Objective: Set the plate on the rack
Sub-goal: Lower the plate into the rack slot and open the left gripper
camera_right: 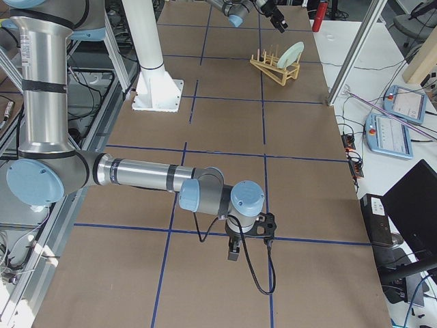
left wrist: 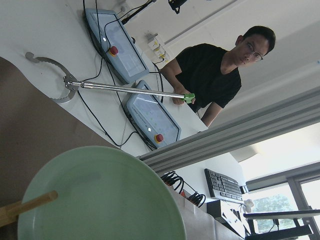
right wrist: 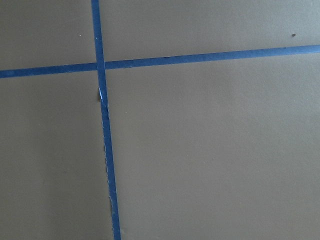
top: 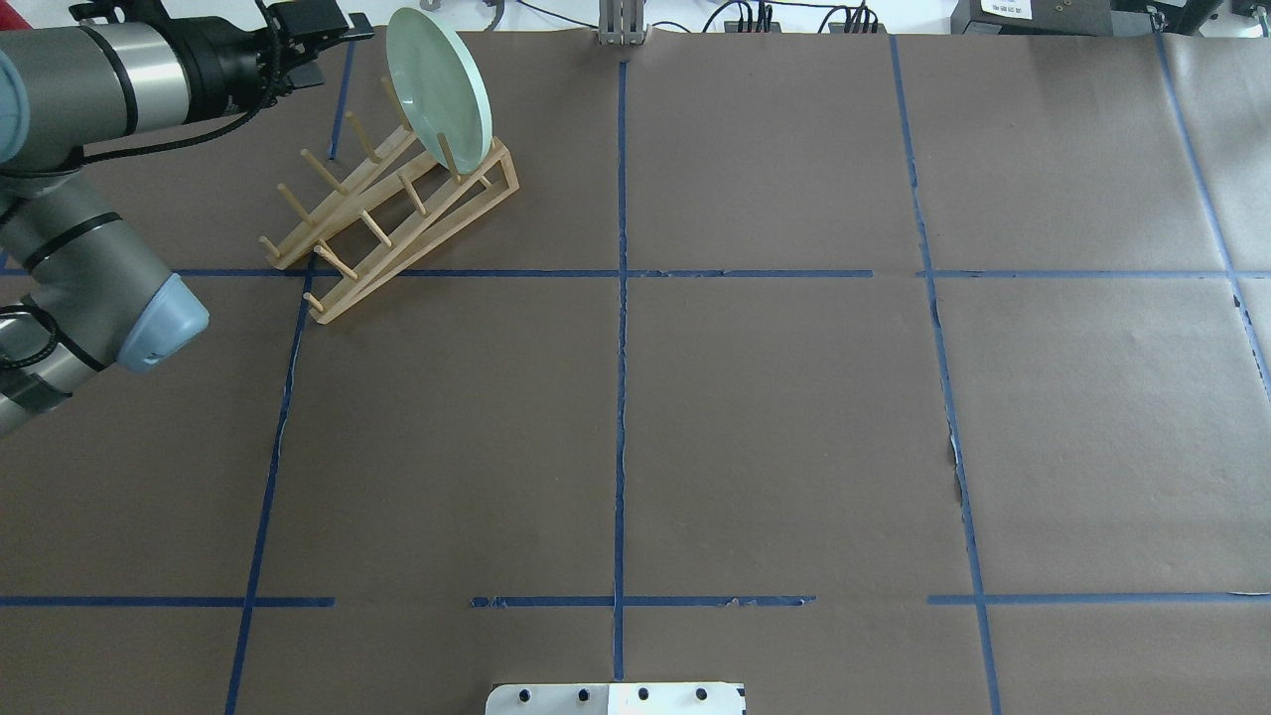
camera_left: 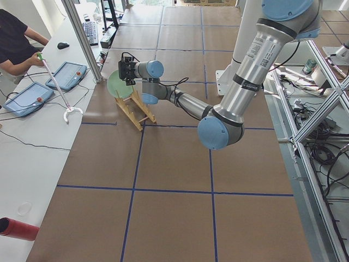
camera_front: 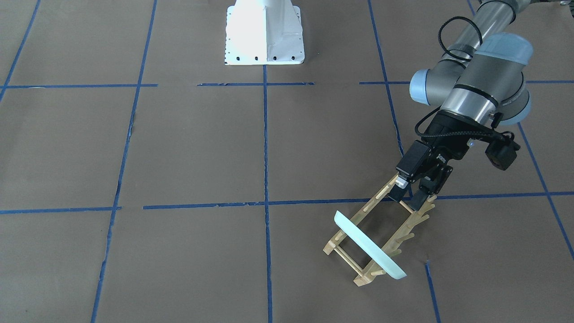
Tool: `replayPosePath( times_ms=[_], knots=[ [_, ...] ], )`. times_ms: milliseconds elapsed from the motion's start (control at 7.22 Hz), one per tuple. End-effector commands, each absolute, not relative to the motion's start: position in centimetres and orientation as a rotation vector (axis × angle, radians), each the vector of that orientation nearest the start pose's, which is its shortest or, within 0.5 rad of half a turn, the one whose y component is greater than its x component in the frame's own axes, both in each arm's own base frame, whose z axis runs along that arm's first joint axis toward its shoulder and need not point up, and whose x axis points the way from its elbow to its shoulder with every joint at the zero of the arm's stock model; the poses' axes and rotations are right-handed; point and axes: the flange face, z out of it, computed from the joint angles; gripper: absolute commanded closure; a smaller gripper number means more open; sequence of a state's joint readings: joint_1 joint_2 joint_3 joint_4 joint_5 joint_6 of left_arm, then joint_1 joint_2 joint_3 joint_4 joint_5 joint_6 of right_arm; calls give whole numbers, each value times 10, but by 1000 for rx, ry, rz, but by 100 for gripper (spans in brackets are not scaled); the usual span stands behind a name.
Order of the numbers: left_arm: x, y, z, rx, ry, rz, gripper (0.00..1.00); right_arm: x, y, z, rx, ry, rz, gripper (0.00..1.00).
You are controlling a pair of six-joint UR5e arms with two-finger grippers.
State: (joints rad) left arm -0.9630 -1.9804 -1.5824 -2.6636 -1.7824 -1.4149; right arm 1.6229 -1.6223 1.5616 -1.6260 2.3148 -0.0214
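The pale mint-green plate [camera_front: 367, 244] stands on edge between the pegs at one end of the small wooden rack [camera_front: 403, 233]. It also shows in the overhead view [top: 437, 84], leaning in the rack [top: 397, 209]. My left gripper [camera_front: 407, 196] is open and empty, up near the plate's top edge. The left wrist view shows the plate's face [left wrist: 100, 200] and one peg [left wrist: 30, 205] in front of it. My right gripper [camera_right: 232, 251] hangs just above the table far from the rack; I cannot tell whether it is open or shut.
The white robot base [camera_front: 264, 33] stands at the table's middle edge. Blue tape lines [camera_front: 265, 202] cross the brown table. An operator [camera_left: 13, 43] with a grabber stick [camera_left: 54, 87] sits at the side table beyond the rack, beside two tablets [camera_left: 65, 76].
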Motion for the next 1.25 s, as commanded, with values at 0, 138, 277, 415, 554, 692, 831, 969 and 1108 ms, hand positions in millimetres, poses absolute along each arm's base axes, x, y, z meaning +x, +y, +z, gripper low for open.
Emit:
replayPosePath(
  times_ms=[0,138,277,415,554,692,831,969,1108],
  knots=[
    [212,-563,317,777,1120,-251,0,90,-456,695,-83,-747,71,0],
    [192,-564,311,790,983,-163,0,90,-457,695,-82,-747,71,0],
    [161,-570,307,769,881,-93,0,90,-456,695,-84,-747,73,0],
    [143,-576,315,774,817,-18,0,90,-456,695,-84,-747,73,0],
    [122,-581,327,770,770,46,0,90,-456,695,-84,-747,73,0],
    [92,-592,355,672,739,113,0,90,-456,695,-84,-747,73,0],
    [66,-597,376,640,701,192,0,90,-456,695,-84,-747,73,0],
    [32,-607,405,576,650,209,0,90,-456,695,-84,-747,73,0],
    [26,-606,435,441,668,237,0,90,-456,696,-85,-747,73,0]
  ],
)
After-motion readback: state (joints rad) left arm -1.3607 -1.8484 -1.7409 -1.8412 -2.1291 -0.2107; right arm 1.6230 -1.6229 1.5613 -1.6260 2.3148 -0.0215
